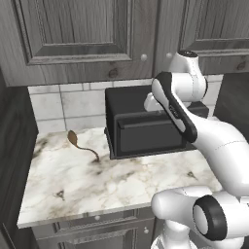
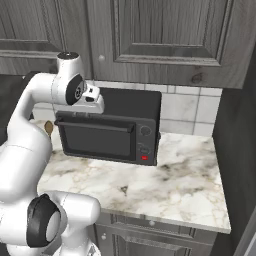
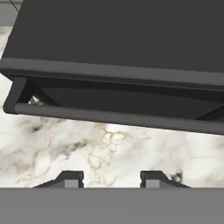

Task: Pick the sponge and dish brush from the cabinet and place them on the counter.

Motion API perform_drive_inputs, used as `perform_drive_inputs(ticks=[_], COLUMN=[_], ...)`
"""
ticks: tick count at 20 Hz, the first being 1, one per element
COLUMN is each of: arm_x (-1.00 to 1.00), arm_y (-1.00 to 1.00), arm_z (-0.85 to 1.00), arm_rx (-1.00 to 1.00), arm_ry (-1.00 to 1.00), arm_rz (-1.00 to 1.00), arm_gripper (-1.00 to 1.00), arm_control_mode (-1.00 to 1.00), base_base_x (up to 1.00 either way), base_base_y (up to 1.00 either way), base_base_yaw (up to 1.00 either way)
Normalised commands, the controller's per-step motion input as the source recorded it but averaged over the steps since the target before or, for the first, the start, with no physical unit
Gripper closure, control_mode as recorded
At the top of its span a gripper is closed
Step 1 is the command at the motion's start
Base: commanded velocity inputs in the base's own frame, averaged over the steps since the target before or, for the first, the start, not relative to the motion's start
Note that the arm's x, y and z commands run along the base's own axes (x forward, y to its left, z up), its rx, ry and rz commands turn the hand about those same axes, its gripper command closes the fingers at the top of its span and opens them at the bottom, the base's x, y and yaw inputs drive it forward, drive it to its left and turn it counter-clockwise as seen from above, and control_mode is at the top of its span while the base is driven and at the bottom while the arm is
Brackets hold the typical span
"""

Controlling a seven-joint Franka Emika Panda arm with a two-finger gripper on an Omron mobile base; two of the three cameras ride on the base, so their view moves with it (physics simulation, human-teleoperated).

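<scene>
The counter [image 1: 73, 185] carries a microwave [image 2: 112, 132], empty hand [image 3: 111, 178] above.

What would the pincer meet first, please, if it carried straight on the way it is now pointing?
Most likely the counter just in front of the microwave. The open, empty pincer points down at bare marble below the microwave's door handle, though depth is unclear.

The white arm rose from the base, bent sharply at its dark elbow and reached forward, its wrist held high and the hand pointing down. In the hand view the gripper [image 3: 111, 178] showed two small dark fingertips [image 3: 70, 178] standing apart with a clear gap between them and nothing held there.
</scene>
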Motion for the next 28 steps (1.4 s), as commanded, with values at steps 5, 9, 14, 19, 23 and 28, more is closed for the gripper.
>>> perform_drive_inputs(ticks=[5, 9, 14, 19, 23, 28], arm_x=[-0.01, -0.18, -0.25, -0.10, -0.25, -0.33], arm_y=[0.00, -0.01, 0.00, -0.02, -0.23, -0.27], arm_z=[0.00, -0.02, 0.01, 0.08, 0.16, 0.28], arm_rx=[0.00, 0.00, 0.00, 0.00, 0.01, 0.05], arm_ry=[0.00, -0.16, -0.28, -0.19, -0.16, -0.14], arm_rz=[0.00, 0.00, 0.00, 0.00, 0.00, 0.00], arm_gripper=[-1.00, -1.00, -1.00, -1.00, -1.00, -1.00], arm_control_mode=[-1.00, -1.00, -1.00, -1.00, -1.00, -1.00], base_base_x=[0.00, 0.00, 0.00, 0.00, 0.00, 0.00], base_base_y=[0.00, 0.00, 0.00, 0.00, 0.00, 0.00], base_base_yaw=[0.00, 0.00, 0.00, 0.00, 0.00, 0.00])
